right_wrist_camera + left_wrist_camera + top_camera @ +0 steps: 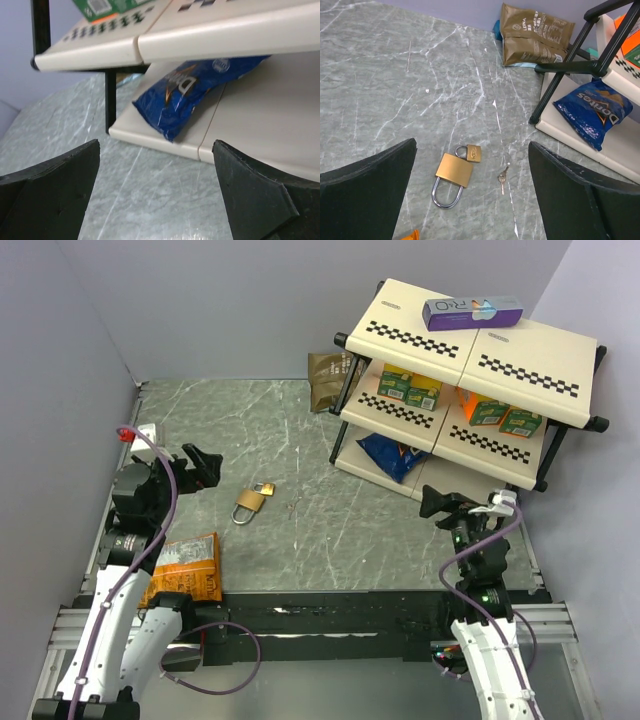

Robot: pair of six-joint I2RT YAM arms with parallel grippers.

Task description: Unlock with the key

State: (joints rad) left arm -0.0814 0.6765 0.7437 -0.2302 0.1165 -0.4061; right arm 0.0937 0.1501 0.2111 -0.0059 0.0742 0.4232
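Two grippers stand with jaws spread wide and hold nothing: the left gripper [203,468] hangs above the grey marbled worktop [300,430], looking down on the brass padlock [454,171], while the right gripper [445,505] faces the shelf rack [470,350] and its blue chip bag [190,95]. The key [503,177] lies flat on the worktop just beside the padlock, apart from it. What seems a smaller second lock [473,153] touches the padlock's corner, though the view is too coarse to be sure.

from above, your key [294,507] just right of the padlock [250,503] is only a speck; below the padlock, the left wrist view crops the orange packet [410,234].
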